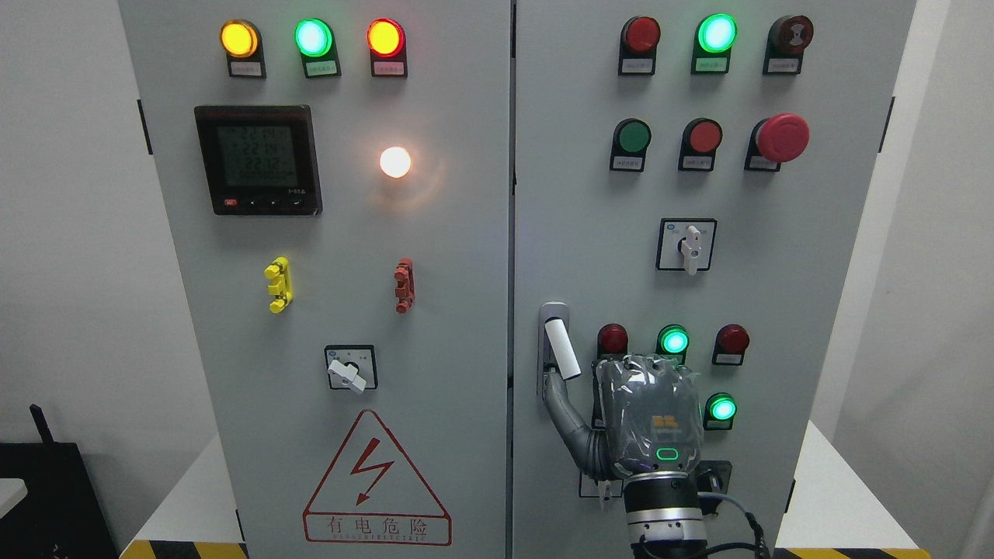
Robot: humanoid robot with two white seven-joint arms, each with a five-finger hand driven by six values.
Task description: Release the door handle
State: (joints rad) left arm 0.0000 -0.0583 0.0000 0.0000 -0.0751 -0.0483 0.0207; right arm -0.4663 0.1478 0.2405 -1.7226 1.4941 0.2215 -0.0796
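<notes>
Right hand [651,415] just beside door handle [561,348]

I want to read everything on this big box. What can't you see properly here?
Head view:
- Small labels under the lights: print too small to read.
- Meter screen: digits too dim and blurry.
- Right robot hand: we see its back only, so its fingertips are hidden.
- Left robot hand: outside the picture.

Right robot hand [648,415] beside door handle [561,349], thumb touching its base
</notes>
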